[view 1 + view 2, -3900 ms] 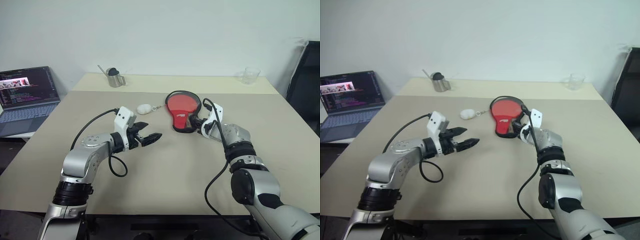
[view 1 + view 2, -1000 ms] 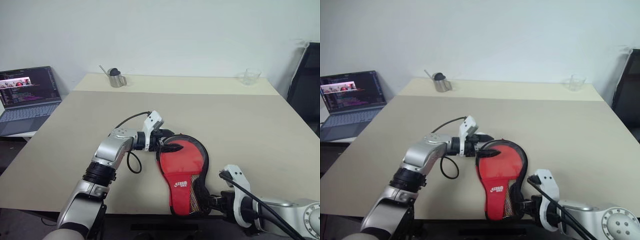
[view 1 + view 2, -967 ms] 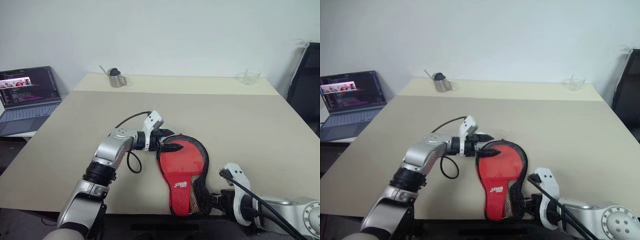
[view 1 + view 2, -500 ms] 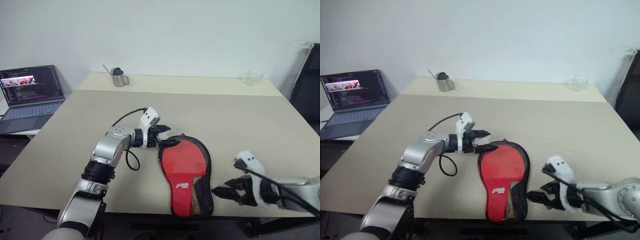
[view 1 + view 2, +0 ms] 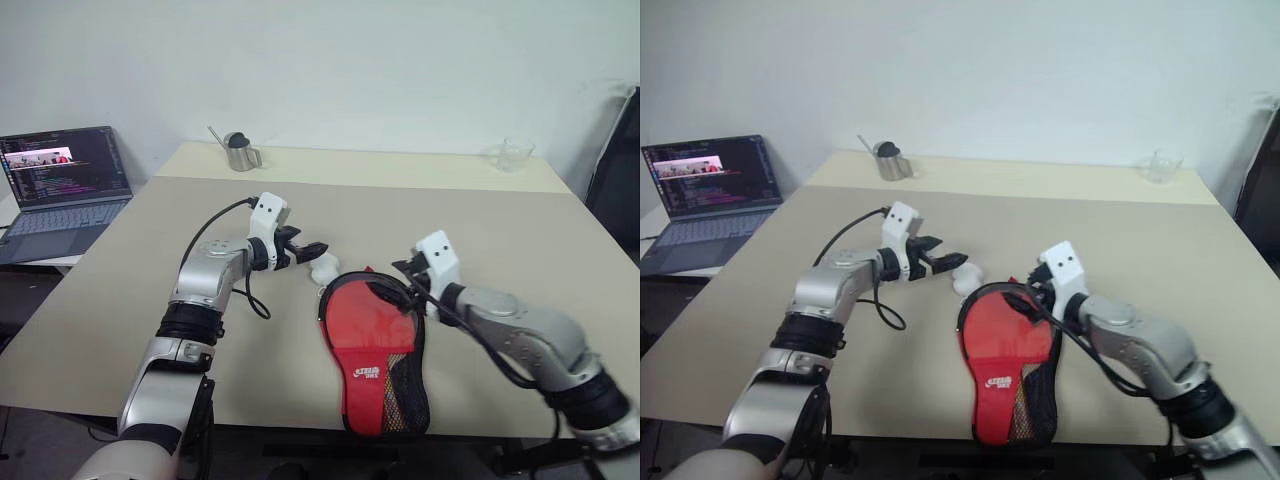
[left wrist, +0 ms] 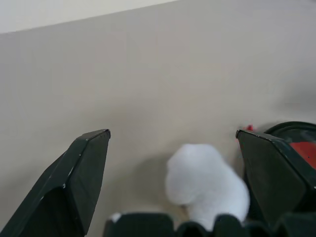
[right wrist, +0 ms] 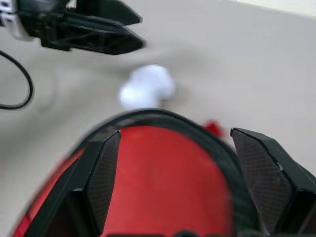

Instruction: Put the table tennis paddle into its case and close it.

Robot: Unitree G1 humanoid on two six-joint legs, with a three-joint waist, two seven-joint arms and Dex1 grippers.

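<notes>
A beige table (image 5: 120,300) stands before a white wall, with an open laptop (image 5: 62,185) off its left edge and a small metal pitcher (image 5: 238,153) far behind the left gripper (image 5: 308,251). The left arm reaches forward and bends inward, its gripper roughly level with fingers spread and nothing between them; a white fluffy charm (image 5: 323,268) lies just past the fingertips, and in the left wrist view it sits between the two open fingers (image 6: 84,173). A second ago this gripper was at the case's top edge; it has since drawn back to the left. The case (image 5: 385,385) with the table tennis paddle (image 5: 366,320) inside lies flat, round end just right of the charm. The right gripper (image 5: 385,292) hovers over that round end, jaws apart, gripping nothing. A second ago it was low at the case's handle end near the table's front edge; the arm has swung forward. A clear glass (image 5: 511,155) stands far behind it
</notes>
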